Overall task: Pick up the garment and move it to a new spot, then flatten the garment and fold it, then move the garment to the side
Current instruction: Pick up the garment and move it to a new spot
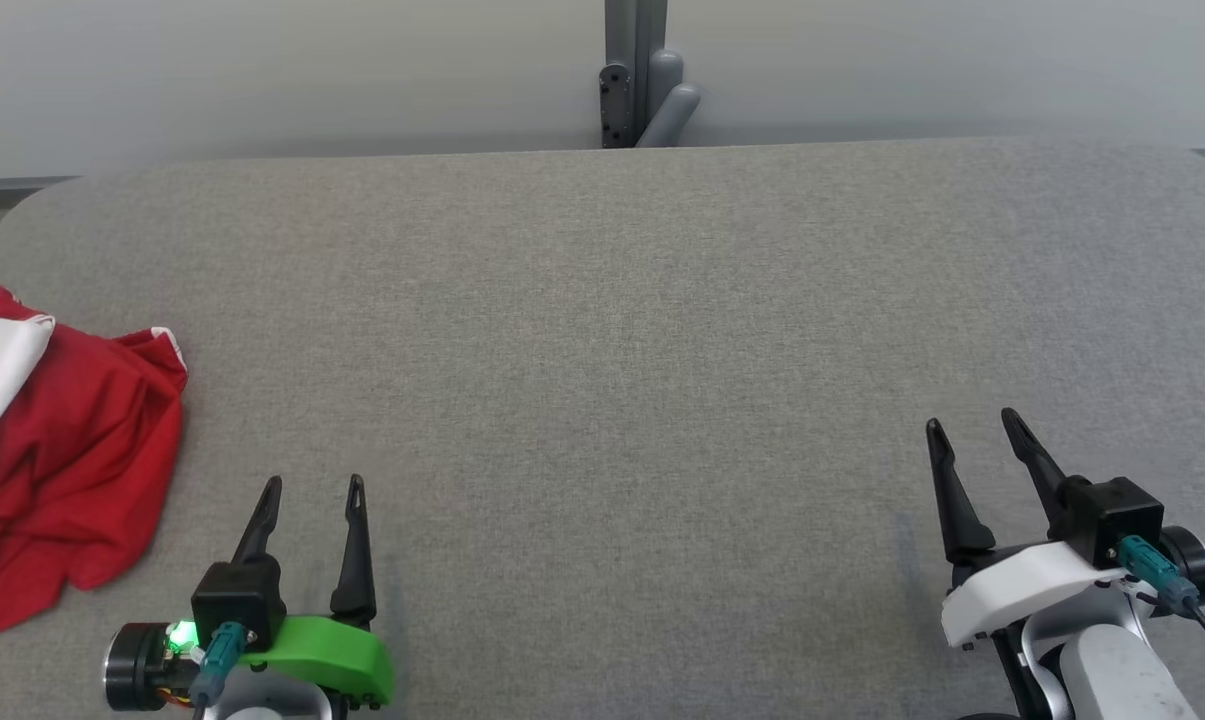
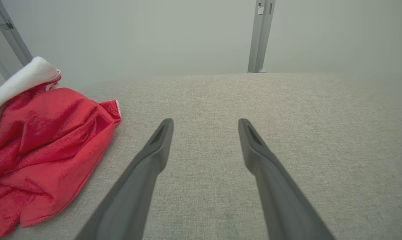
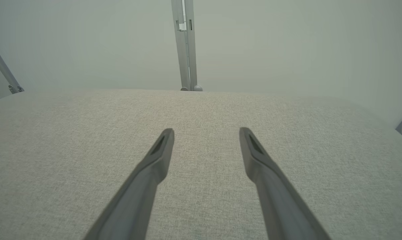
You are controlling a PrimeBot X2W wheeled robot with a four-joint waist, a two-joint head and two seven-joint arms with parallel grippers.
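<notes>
A crumpled red garment [image 1: 72, 460] with a white part lies in a heap at the left edge of the grey fabric table [image 1: 622, 330]. The left wrist view has the garment [image 2: 44, 146] on its left side. My left gripper [image 1: 314, 485] stands open near the table's front edge, a short way right of the garment, with nothing between its fingers; in its own view the left gripper [image 2: 206, 121] points at bare fabric. Over at the front right my right gripper [image 1: 972, 418] is open and empty too, and the right gripper [image 3: 206, 130] hovers over bare table.
A grey metal post [image 1: 634, 75] rises behind the table's far edge, in front of a pale wall. The table's far corners are rounded. Broad bare fabric lies between the two grippers and beyond them.
</notes>
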